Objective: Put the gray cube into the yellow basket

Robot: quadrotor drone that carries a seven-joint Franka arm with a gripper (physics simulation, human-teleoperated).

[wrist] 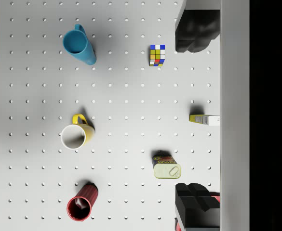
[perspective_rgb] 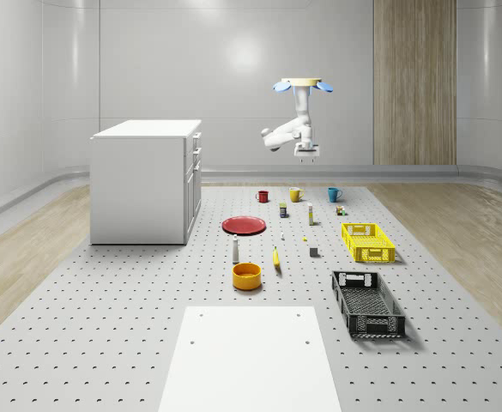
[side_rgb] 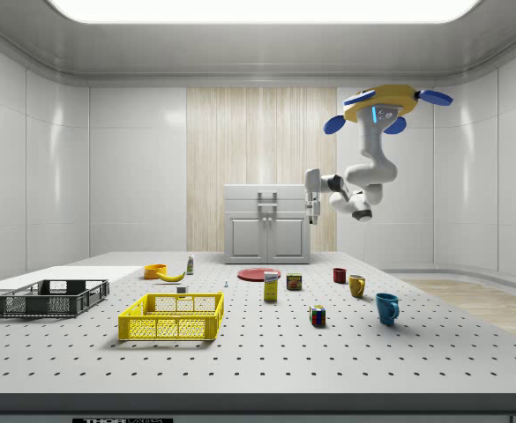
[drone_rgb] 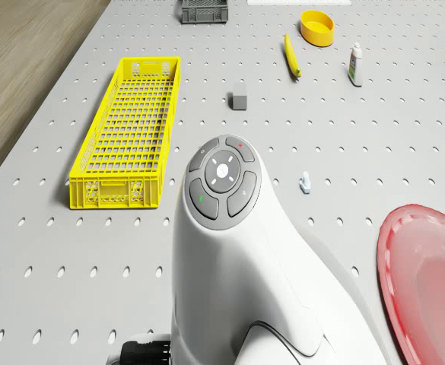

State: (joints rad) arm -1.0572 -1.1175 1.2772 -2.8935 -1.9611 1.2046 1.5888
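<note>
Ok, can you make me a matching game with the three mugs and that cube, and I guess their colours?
Things:
1. the mug beside the puzzle cube
2. the middle mug
3. the mug at the other end of the row
4. the cube near the yellow basket

Colours:
A. gray
B. red
C. blue
D. yellow

Pairs: 1-C, 2-D, 3-B, 4-A

Blue mug [wrist: 79, 46], yellow mug [wrist: 76, 135], red mug [wrist: 81, 203], puzzle cube [wrist: 156, 55], tin [wrist: 166, 167] below open jaws
</note>
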